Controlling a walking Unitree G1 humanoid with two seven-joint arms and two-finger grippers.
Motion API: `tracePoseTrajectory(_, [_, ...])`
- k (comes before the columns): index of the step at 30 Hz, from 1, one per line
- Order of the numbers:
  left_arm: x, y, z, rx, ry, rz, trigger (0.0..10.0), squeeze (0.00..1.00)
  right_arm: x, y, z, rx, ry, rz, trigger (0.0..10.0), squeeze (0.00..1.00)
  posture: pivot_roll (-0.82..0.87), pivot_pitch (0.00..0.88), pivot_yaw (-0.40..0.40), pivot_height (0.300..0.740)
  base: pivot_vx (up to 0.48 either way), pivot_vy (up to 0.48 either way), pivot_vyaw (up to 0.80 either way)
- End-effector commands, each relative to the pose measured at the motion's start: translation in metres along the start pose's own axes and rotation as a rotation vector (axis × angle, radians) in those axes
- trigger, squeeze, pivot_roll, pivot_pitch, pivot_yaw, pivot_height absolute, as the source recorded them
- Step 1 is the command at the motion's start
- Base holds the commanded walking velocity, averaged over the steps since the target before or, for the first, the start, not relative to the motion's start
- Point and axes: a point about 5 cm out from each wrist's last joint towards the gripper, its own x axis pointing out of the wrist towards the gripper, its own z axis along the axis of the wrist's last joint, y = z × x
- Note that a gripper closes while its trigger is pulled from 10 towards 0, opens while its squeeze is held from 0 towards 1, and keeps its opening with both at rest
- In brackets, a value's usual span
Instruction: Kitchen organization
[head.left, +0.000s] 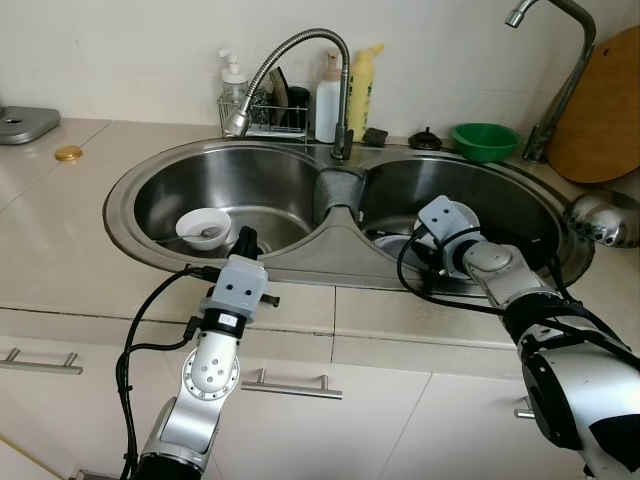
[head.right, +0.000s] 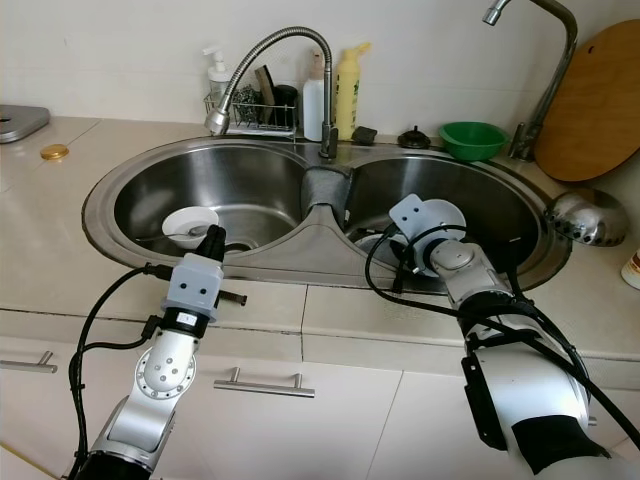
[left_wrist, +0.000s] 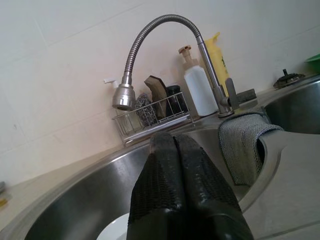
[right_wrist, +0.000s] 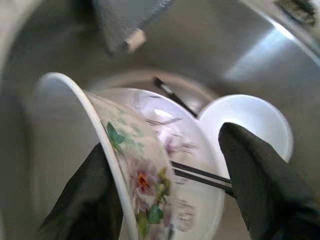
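- Beige kitchen surface (head.left: 60, 215) with a steel double sink (head.left: 130, 215) set in it, cabinet drawers below, pale tiled wall behind.
- Left claw (left_wrist: 176, 145) hovers above the near rim of the left basin, its two black fingers pressed together and empty.
- Just beyond and below the left claw, a small white bowl (head.left: 203, 225) sits on the left basin floor with a spoon inside.
- Right claw (right_wrist: 165, 175) reaches down into the right basin, its fingers spread apart on either side of a flowered bowl (right_wrist: 150, 175); one finger is outside the tilted rim, the other inside. Whether they press the bowl cannot be told.
- Thin black sticks (right_wrist: 200, 175), perhaps chopsticks, lie across a flowered plate beneath the bowl, between the fingers.
- Just past the right claw, a white dish (right_wrist: 250, 120) rests on the basin floor, touching the flowered bowl.
- Between the two claws, a grey cloth (left_wrist: 242, 142) hangs over the sink divider.
- Behind the cloth, a curved flexible tap (head.left: 290, 55) rises from the back rim, its head over the left basin.
- Beyond the left claw, against the wall, a wire rack (head.left: 262, 118) holds scrubbers, with a white bottle (head.left: 327, 100) and yellow bottle (head.left: 363, 85) beside it.
- Beyond the right claw, a green bowl (head.left: 484, 140) sits on the back rim, near a second tap (head.left: 560, 70) and a wooden board (head.left: 600, 115) leaning on the wall.
- Far left of the left claw, a small gold lid (head.left: 68, 154) lies on the surface.
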Motion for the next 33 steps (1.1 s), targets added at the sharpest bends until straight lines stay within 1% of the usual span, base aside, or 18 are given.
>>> tracePoseTrajectory(1, [-0.001, -0.002, -0.001, 0.01, 0.009, -0.018, 10.0, 0.0, 0.0, 0.0, 0.005, 0.028, -0.029, 0.024, 10.0, 1.0, -0.01, 0.0, -0.035, 0.74, 0.0, 0.0, 0.0])
tracePoseTrajectory(3, [-0.001, -0.002, -0.002, 0.011, 0.01, -0.021, 10.0, 0.0, -0.003, 0.004, -0.006, -0.086, 0.022, 0.124, 10.0, 1.0, -0.01, 0.0, -0.036, 0.74, 0.0, 0.0, 0.0])
tracePoseTrajectory(5, [-0.001, -0.002, -0.002, 0.011, 0.011, -0.021, 10.0, 0.0, -0.003, 0.004, -0.007, -0.103, 0.029, 0.134, 10.0, 1.0, -0.01, 0.0, -0.036, 0.74, 0.0, 0.0, 0.0])
tracePoseTrajectory(6, [-0.001, -0.002, -0.002, 0.013, 0.012, -0.02, 10.0, 0.0, -0.006, 0.002, -0.01, -0.165, 0.041, 0.165, 10.0, 1.0, -0.01, 0.0, -0.036, 0.74, 0.0, 0.0, 0.0])
tracePoseTrajectory(10, [-0.001, -0.002, -0.003, 0.014, 0.015, -0.02, 10.0, 0.0, -0.008, -0.002, -0.011, -0.192, 0.044, 0.189, 10.0, 1.0, -0.01, 0.0, -0.036, 0.74, 0.0, 0.0, 0.0])
tracePoseTrajectory(11, [-0.002, -0.002, -0.003, 0.014, 0.017, -0.021, 10.0, 0.0, -0.01, -0.001, -0.013, -0.221, 0.043, 0.232, 10.0, 0.73, -0.01, 0.0, -0.035, 0.74, 0.0, 0.0, 0.0])
tracePoseTrajectory(12, [-0.002, -0.002, -0.003, 0.014, 0.017, -0.021, 10.0, 0.0, -0.01, -0.001, -0.013, -0.221, 0.043, 0.232, 10.0, 0.73, -0.01, 0.0, -0.035, 0.74, 0.0, 0.0, 0.0])
tracePoseTrajectory(13, [-0.002, -0.003, -0.003, 0.014, 0.018, -0.022, 10.0, 0.0, -0.012, -0.001, -0.015, -0.263, 0.052, 0.264, 10.0, 0.0, -0.01, 0.0, -0.035, 0.74, 0.0, 0.0, 0.0])
tracePoseTrajectory(16, [-0.002, -0.003, -0.004, 0.013, 0.019, -0.023, 10.0, 0.0, -0.013, -0.008, -0.015, -0.253, 0.052, 0.208, 10.0, 0.0, -0.02, 0.0, -0.034, 0.74, 0.0, 0.0, 0.0])
tracePoseTrajectory(19, [-0.001, -0.002, -0.004, 0.013, 0.018, -0.022, 10.0, 0.0, -0.013, -0.019, -0.005, -0.186, -0.001, 0.078, 10.0, 0.0, -0.02, 0.0, -0.031, 0.74, 0.0, 0.0, 0.0])
tracePoseTrajectory(21, [-0.001, -0.002, -0.004, 0.011, 0.018, -0.022, 10.0, 0.0, -0.013, -0.027, 0.002, -0.132, -0.035, -0.033, 10.0, 0.0, -0.02, 0.0, -0.03, 0.74, 0.0, 0.0, 0.0])
tracePoseTrajectory(22, [-0.001, -0.003, -0.003, 0.006, 0.012, -0.022, 10.0, 0.0, -0.013, -0.034, 0.009, -0.063, -0.089, -0.15, 10.0, 0.0, -0.02, 0.0, -0.03, 0.74, 0.0, 0.0, 0.0])
tracePoseTrajectory(23, [-0.001, -0.003, -0.003, 0.004, 0.011, -0.022, 10.0, 0.0, -0.014, -0.036, 0.013, -0.028, -0.121, -0.195, 10.0, 0.0, -0.02, 0.0, -0.03, 0.74, 0.0, 0.0, 0.0])
tracePoseTrajectory(24, [-0.001, -0.003, -0.003, 0.004, 0.011, -0.022, 10.0, 0.0, -0.014, -0.036, 0.013, -0.028, -0.121, -0.195, 10.0, 0.0, -0.02, 0.0, -0.03, 0.74, 0.0, 0.0, 0.0])
tracePoseTrajectory(25, [-0.001, -0.003, -0.003, 0.004, 0.016, -0.02, 10.0, 0.0, -0.015, -0.038, 0.021, 0.058, -0.217, -0.275, 10.0, 0.0, -0.02, 0.0, -0.03, 0.74, 0.0, 0.0, 0.0])
tracePoseTrajectory(27, [-0.002, -0.003, -0.003, -0.001, 0.017, -0.017, 10.0, 0.0, -0.016, -0.034, 0.028, 0.125, -0.318, -0.325, 10.0, 0.0, -0.01, 0.0, -0.029, 0.74, 0.0, 0.0, 0.0])
tracePoseTrajectory(29, [-0.002, -0.001, -0.002, -0.009, 0.012, -0.015, 10.0, 0.0, -0.016, -0.028, 0.033, 0.159, -0.396, -0.349, 10.0, 0.0, -0.01, 0.0, -0.029, 0.74, 0.0, 0.0, 0.0])
tracePoseTrajectory(33, [-0.003, 0.0, 0.001, -0.018, -0.002, -0.021, 10.0, 0.0, -0.019, -0.006, 0.036, 0.143, -0.522, -0.428, 10.0, 0.0, 0.0, 0.0, -0.033, 0.74, 0.0, 0.0, 0.0])
